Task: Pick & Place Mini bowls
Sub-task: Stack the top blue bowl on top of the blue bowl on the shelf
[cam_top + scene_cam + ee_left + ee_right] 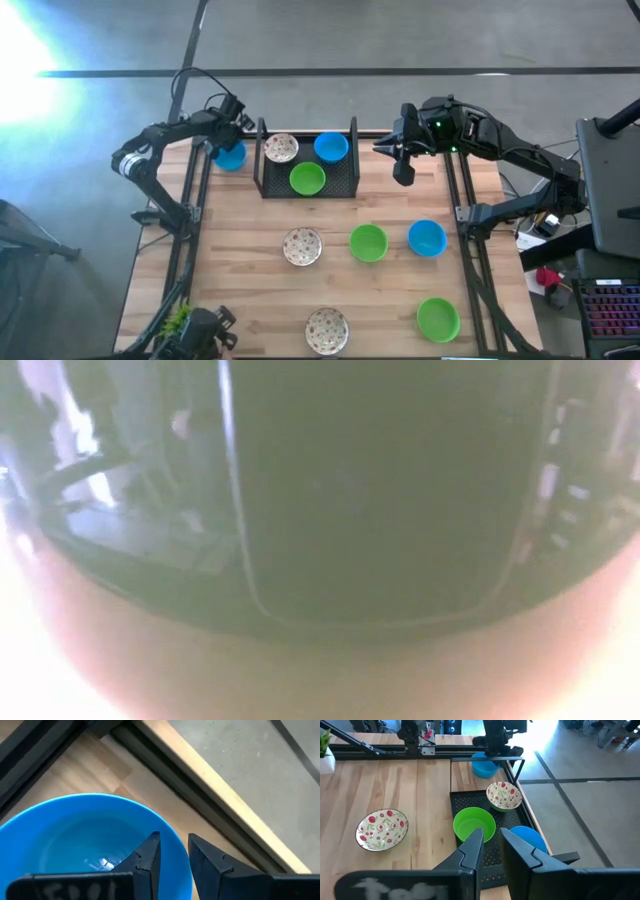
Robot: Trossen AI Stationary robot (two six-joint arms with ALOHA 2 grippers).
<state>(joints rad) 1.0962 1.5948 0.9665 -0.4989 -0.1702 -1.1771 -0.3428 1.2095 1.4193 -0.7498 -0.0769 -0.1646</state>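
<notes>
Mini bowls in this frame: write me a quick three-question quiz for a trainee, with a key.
1. How many bowls lie in the black wire tray?
2. True or false: the right gripper holds a green bowl.
3. Which bowl's rim sits between the left gripper's fingers? A speckled, B blue, C green.

Key:
1. Three: speckled tray bowl, blue tray bowl, green tray bowl.
2. False; it holds nothing, beside the tray.
3. B, the blue bowl outside the tray.
</notes>
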